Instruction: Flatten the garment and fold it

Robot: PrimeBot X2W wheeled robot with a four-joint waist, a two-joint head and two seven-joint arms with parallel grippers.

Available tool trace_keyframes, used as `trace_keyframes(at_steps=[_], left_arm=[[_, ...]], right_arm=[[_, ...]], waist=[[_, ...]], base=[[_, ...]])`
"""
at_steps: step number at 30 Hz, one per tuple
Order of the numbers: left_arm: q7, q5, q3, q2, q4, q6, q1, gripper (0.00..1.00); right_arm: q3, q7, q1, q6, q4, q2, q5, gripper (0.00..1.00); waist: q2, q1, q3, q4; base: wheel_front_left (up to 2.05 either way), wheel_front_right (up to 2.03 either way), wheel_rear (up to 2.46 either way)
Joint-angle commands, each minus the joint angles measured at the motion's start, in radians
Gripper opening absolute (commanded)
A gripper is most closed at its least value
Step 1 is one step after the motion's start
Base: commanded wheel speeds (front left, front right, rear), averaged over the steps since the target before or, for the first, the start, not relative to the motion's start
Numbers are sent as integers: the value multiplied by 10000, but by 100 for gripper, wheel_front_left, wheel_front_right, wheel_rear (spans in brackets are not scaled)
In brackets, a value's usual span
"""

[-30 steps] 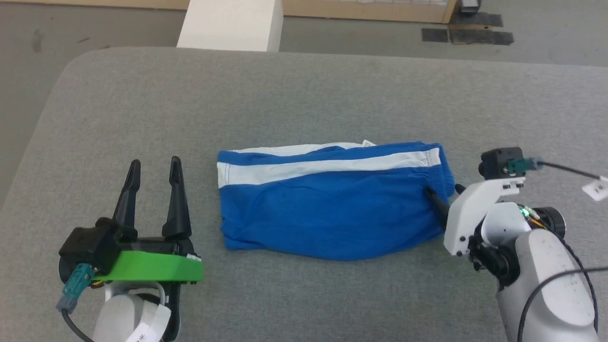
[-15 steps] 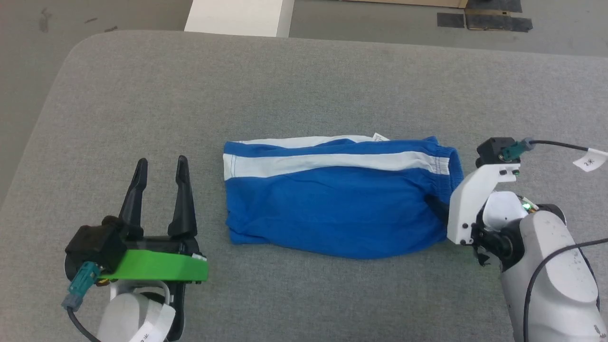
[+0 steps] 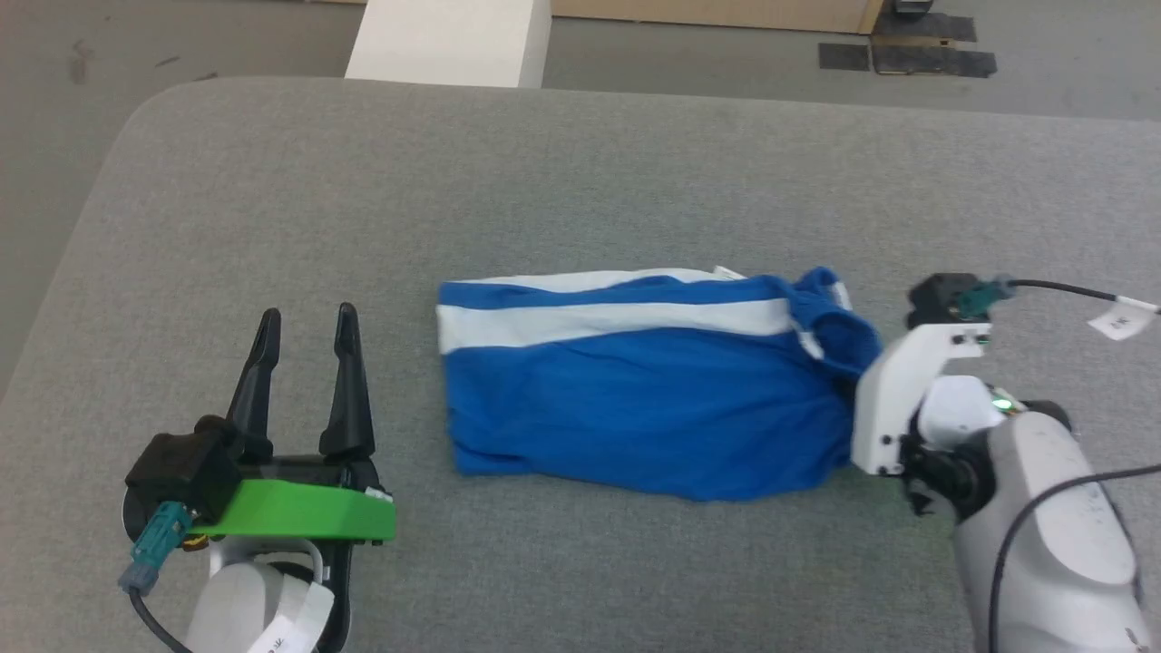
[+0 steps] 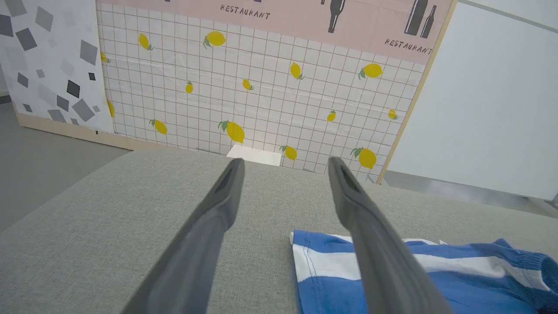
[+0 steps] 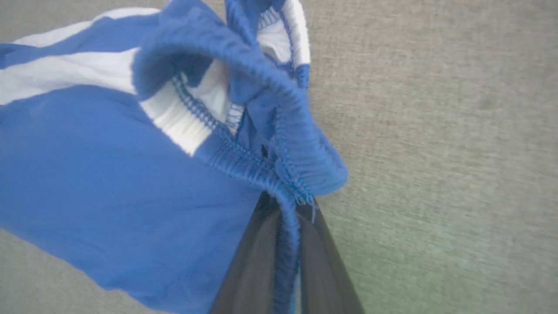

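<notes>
Garment (image 3: 635,408) on surface (image 3: 272,181), waistband (image 5: 283,144) bunched, right tool (image 5: 285,207) clamped on it. Left tool (image 3: 307,317) apart, idle. Fold likely starting; next, carry waistband leftward over hem (image 3: 448,381).

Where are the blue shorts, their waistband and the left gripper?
shorts (image 3: 635,408), head view, plain blue middle.
waistband (image 5: 303,159), right wrist view, gathered blue edge.
left gripper (image 3: 307,310), head view, midway between its open jaws.

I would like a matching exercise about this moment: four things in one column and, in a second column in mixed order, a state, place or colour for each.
1 left gripper
2 right gripper
3 garment
4 white block

a jaws shut on the waistband
b beyond the far edge of the table
c jaws open, holding nothing
d blue, with a white stripe

Pairs: 1-c, 2-a, 3-d, 4-b
</notes>
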Motion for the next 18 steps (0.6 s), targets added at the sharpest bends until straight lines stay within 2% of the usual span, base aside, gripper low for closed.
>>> trace_keyframes(at_steps=[1, 10, 12, 18], left_arm=[[-37, 98, 17, -37, 1, -66, 110, 100], [-38, 142, -27, -37, 27, -69, 114, 100], [-38, 171, -20, -37, 44, -70, 101, 100], [-38, 237, -9, -37, 77, -72, 104, 100]], right_arm=[[-337, 26, 236, -21, -136, -102, -395, 0], [-2779, 813, 772, -21, -2000, -102, -2854, 0], [-3047, 1004, 845, -21, -2362, -102, -3190, 0], [-2988, 1526, 952, -21, -3324, -102, -2780, 0]], waist=[[0, -1, -74, -126], [0, -1, -109, -407], [0, -1, -105, -445], [0, -1, -151, -518]], base=[[0, 0, 0], [0, 0, 0], [0, 0, 0], [0, 0, 0]])
